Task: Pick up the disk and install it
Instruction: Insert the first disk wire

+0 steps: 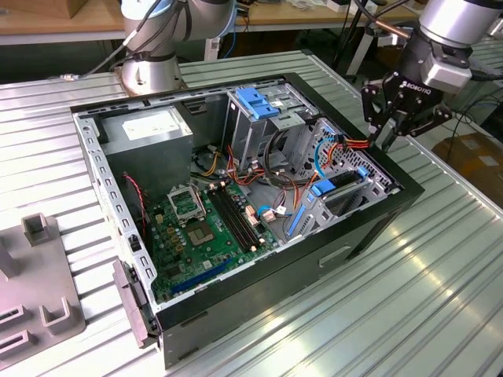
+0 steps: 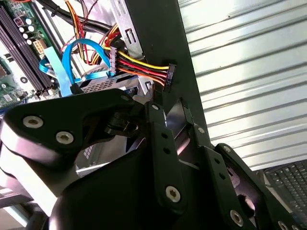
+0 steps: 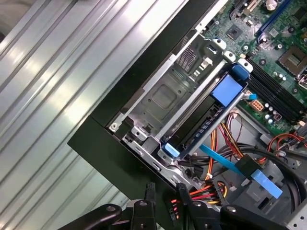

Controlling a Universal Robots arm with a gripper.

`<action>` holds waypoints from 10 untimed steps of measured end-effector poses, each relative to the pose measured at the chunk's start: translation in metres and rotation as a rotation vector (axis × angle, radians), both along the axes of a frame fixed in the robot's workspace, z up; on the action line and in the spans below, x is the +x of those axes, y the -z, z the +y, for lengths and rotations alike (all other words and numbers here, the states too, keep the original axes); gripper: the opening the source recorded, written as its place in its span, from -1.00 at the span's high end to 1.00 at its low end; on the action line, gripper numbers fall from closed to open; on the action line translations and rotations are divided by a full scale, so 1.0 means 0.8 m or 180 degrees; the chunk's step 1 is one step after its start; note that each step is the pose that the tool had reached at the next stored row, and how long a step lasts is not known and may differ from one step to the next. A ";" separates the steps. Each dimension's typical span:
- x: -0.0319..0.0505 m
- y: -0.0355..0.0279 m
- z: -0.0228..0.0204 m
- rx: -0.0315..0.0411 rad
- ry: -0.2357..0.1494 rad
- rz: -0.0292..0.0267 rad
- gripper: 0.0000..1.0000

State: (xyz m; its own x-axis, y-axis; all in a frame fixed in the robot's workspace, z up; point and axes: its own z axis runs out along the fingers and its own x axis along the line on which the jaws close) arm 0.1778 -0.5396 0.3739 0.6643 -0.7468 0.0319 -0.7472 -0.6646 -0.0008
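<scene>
- One case (image 1: 275,292) is lying open.
- One disk (image 3: 200,123) is sitting in its corner bay; the first wrist view is showing its blue rail.
- One gripper (image 1: 391,135) is hovering over that corner in the exterior view; grip: cannot tell.

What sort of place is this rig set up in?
Probably a robotics lab or workshop: an opened computer case sits on a slatted metal table, a robot arm's base stands beside it, and wooden workbenches with cables run behind.
</scene>
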 end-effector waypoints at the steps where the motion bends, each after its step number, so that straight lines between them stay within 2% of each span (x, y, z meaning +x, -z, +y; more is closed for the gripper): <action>1: 0.001 0.0006 0.0022 0.0000 -0.0040 0.0000 0.37; 6: 0.003 0.0019 0.0113 0.0000 -0.0124 0.0000 0.37; 10: 0.005 0.0045 0.0128 0.0000 -0.0249 0.0000 0.37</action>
